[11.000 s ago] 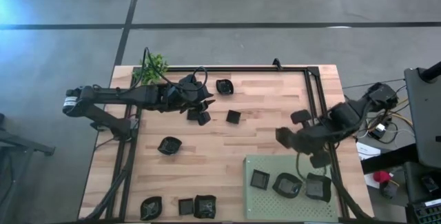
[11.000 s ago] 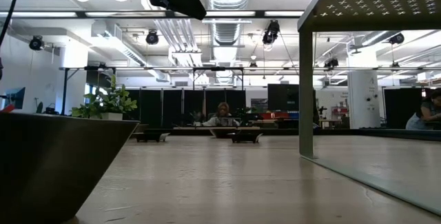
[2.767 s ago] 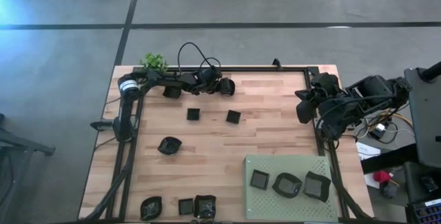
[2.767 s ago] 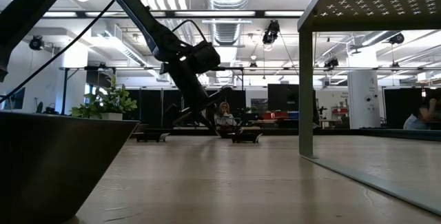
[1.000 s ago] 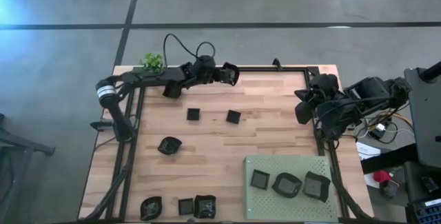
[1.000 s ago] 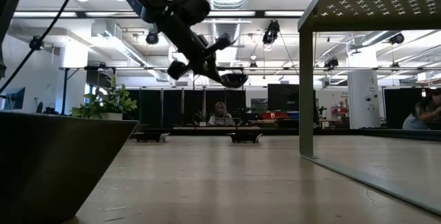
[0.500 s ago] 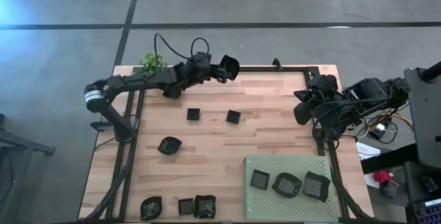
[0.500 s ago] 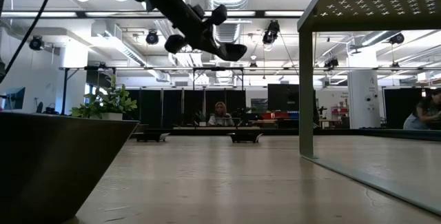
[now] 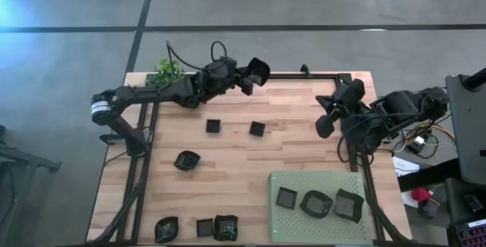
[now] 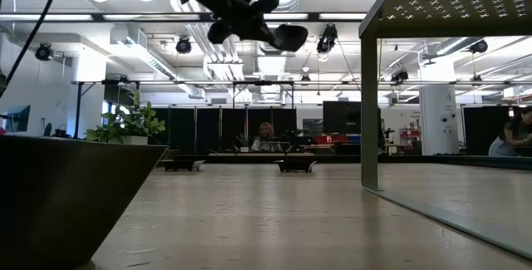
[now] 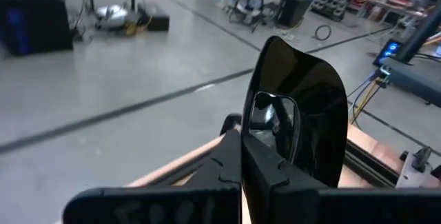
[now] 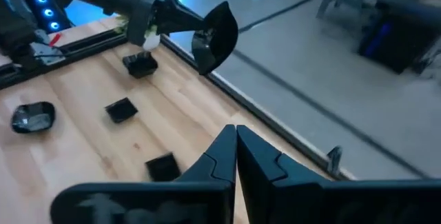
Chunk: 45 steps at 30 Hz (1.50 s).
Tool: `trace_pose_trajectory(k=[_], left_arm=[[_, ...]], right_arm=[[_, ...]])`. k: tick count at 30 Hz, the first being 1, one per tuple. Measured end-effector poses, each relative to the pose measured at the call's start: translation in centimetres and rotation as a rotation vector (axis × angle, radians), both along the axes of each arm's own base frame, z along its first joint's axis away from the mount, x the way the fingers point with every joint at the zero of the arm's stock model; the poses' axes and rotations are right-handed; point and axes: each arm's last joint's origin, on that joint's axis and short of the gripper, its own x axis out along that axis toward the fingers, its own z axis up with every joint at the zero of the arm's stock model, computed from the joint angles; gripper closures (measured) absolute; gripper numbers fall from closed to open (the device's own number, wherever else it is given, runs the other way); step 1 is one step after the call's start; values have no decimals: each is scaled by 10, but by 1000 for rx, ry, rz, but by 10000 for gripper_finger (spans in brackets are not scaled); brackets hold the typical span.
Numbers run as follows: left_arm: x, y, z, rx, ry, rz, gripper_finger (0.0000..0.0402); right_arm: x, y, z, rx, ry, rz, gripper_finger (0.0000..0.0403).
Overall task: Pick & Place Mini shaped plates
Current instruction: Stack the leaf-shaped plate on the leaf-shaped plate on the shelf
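Note:
My left gripper (image 9: 249, 77) hangs high over the table's far edge, shut on a rounded black mini plate (image 9: 259, 70), which also shows in the low view (image 10: 288, 36). Other mini plates lie flat on the wood: two square ones (image 9: 213, 125) (image 9: 257, 128), a wavy one (image 9: 187, 160), and three near the front edge (image 9: 205, 227). Three more sit on the raised green stand (image 9: 323, 182). My right gripper (image 9: 325, 119) is shut and hovers at the table's right side, touching nothing. My left gripper pinches the rounded plate by its rim (image 11: 252, 124) between the two fingers (image 11: 231, 156). It reaches in from the table's left. The plate is lifted clear of the table and tilted up on edge, its hollow side (image 11: 303, 114) showing in the left wrist view.
A small green plant (image 9: 165, 70) stands at the far left corner. A black frame rail (image 9: 304, 75) runs along the far and side edges. Bare wood (image 9: 304, 144) lies between the middle plates and the stand. A big dark plate (image 10: 66, 195) fills the low view's left.
My left gripper has risen with the plate, lifting it well above the table and carrying it slightly toward the right edge. My right gripper has swung a little toward the table's left, over the right rail.

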Motion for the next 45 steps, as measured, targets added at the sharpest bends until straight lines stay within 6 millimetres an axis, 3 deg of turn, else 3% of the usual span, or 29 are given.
trace_pose_trajectory(k=[19,30,39,45], left_arm=[[12,-36,20,331,37,-65,401],[16,-58,27,446,39,-129,401],[18,-68,26,471,61,-159,401],[18,-69,24,468,78,-164,401]], right_arm=[[43,15,-27,-290,97,-112,394],[61,19,-42,-266,56,-136,394],[82,7,-47,-262,46,-196,394],[85,-1,-46,-253,40,-226,380]])
